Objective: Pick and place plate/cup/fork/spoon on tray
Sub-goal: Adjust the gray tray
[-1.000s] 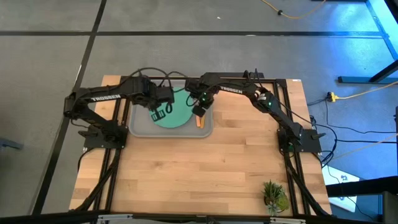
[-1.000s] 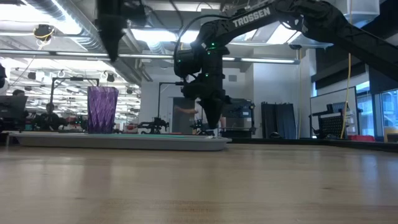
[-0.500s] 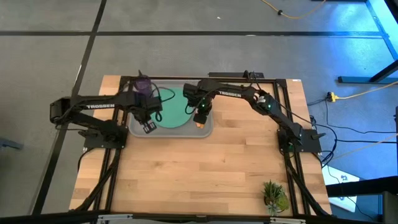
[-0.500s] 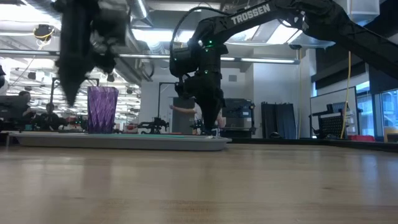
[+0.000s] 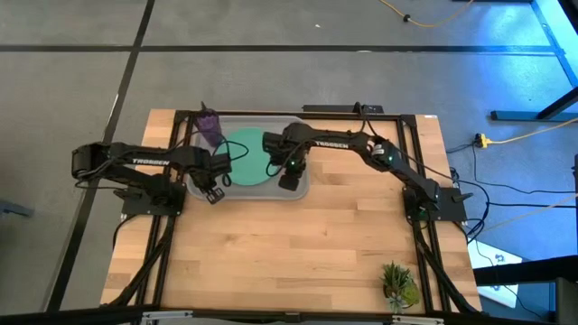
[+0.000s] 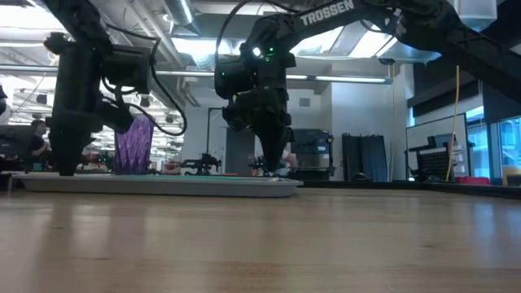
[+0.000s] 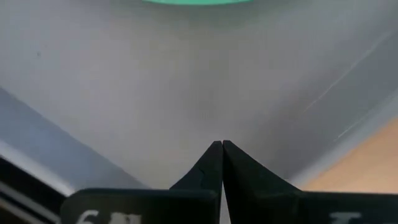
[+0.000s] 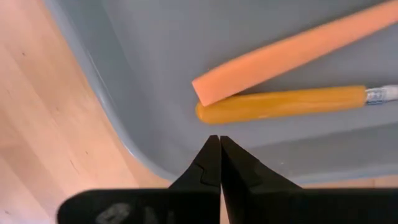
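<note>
The grey tray [image 5: 200, 187] sits at the far edge of the surface [image 5: 289, 253], left of centre. The teal plate [image 5: 242, 158] lies flat in the tray's middle, and the purple cup [image 5: 209, 125] stands upright at the tray's far left corner. Two orange handles lie side by side, touching, along the tray's right end: in the right wrist view the flat one [image 8: 292, 53] and the rounded one [image 8: 283, 104] with a metal neck just showing. Their heads are out of view, so I cannot tell which is the fork and which the spoon.

The right hand [image 8: 215, 149] hovers over the tray's right near corner, its fingers pressed together and holding nothing. The left hand [image 7: 221, 152] hangs low over the tray's near left part, fingers likewise together and empty, with the plate's edge just ahead of it.

All four pieces appear to be on the tray, so the step in hand looks like lowering the closed hands to shift the tray. To do that well, each arm should come straight down before pushing sideways, so that no finger drags a handle. The left arm should keep well off the cup, which is light and would tip easily; the right should avoid brushing the two handles, which would slide readily on the smooth tray.
</note>
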Robot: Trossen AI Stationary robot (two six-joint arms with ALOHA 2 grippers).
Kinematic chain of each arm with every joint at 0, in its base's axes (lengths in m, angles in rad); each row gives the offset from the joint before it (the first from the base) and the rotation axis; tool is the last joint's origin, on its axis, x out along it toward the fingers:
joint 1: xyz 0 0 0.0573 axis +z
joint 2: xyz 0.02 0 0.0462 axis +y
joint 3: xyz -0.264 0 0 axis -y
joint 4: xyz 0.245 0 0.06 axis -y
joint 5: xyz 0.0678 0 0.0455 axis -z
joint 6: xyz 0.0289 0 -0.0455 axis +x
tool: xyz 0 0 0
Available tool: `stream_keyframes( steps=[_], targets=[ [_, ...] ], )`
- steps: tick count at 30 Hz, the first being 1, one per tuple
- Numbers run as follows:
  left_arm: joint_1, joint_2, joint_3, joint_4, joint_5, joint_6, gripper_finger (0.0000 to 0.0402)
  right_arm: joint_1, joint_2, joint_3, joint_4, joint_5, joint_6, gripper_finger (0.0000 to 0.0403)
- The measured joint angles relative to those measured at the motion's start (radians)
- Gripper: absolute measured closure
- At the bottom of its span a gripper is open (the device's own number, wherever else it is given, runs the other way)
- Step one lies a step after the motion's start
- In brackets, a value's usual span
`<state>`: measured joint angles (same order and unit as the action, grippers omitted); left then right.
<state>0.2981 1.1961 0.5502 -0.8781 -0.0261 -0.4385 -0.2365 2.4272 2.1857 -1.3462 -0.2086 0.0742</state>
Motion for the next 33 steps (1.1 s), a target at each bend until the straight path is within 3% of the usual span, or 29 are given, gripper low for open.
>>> stream_keyframes(
  steps=[19, 33],
  targets=[
    [0.0, 0.0, -0.077, 0.077, 0.031, -0.005, 0.0401, 0.011, 0.058, -0.003, -0.046, -0.06, 0.021, 0.0402],
    [-0.004, 0.002, -0.08, 0.18, 0.133, -0.005, 0.0401, 0.033, 0.046, -0.205, -0.072, -0.114, -0.001, 0.0402]
  ],
)
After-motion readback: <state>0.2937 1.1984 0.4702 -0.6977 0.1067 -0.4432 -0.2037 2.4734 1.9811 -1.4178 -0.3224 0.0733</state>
